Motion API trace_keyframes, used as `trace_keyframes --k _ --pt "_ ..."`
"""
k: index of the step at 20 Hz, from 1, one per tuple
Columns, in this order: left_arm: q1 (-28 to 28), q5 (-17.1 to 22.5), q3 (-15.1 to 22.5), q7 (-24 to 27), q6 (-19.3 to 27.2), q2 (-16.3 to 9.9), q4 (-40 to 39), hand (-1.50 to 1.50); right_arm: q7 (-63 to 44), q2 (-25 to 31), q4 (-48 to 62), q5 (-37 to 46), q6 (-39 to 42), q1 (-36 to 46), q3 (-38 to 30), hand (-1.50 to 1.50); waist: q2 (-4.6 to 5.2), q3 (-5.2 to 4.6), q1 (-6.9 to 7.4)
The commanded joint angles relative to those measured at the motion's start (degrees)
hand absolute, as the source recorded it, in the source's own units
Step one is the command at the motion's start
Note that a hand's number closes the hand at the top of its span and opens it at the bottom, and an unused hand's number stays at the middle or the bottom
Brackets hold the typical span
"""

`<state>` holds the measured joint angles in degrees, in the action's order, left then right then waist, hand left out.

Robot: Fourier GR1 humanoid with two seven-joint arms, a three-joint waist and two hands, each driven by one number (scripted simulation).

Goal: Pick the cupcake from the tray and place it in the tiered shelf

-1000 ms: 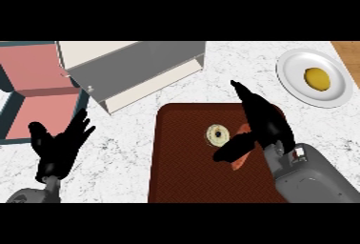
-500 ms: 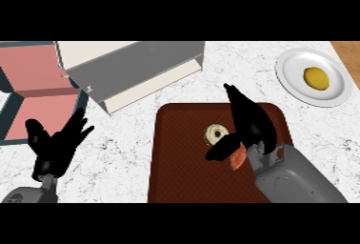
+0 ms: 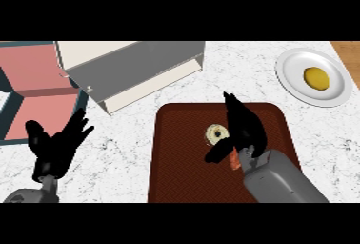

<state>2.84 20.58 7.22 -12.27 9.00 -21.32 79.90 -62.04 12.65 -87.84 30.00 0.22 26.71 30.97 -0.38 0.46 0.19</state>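
The cupcake [image 3: 215, 133], pale with a dark centre, sits on the dark red tray [image 3: 183, 167] in the head view. My right hand [image 3: 243, 126] lies over the tray just right of the cupcake, fingers straight and pointing away, thumb below the cupcake; part of the cupcake is hidden by it. The tiered shelf [image 3: 134, 71], grey and cream, stands at the upper left behind the tray. My left hand [image 3: 56, 145] rests open over the counter at the left, fingers up.
A white plate [image 3: 299, 76] with a yellow item [image 3: 317, 77] stands at the upper right. A pink and teal object [image 3: 35, 90] lies at the far left. A wooden strip [image 3: 348, 52] shows at the right edge.
My right hand has slid left and slightly towards me across the tray, closing in on the cupcake's right side. The left hand has barely moved.
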Motion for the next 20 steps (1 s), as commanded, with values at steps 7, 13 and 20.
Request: trace_keyframes --k 7,13,20 --pt "-0.98 -1.61 -0.56 -0.05 -1.95 1.77 -4.13 0.0 0.07 -1.88 5.92 6.72 0.28 -1.12 -3.24 -1.5 0.38 -0.47 -0.25" --pt "-0.15 -3.93 -0.11 -2.21 1.05 4.7 -2.96 0.0 5.09 -6.64 11.55 9.66 -2.35 0.85 -6.03 -1.5 0.42 -0.46 -0.06" --pt "0.13 -4.24 -2.11 -2.2 -1.35 4.39 -3.44 0.0 11.85 -10.22 19.31 11.25 -4.08 0.49 -6.77 -1.5 0.46 -0.46 0.09"
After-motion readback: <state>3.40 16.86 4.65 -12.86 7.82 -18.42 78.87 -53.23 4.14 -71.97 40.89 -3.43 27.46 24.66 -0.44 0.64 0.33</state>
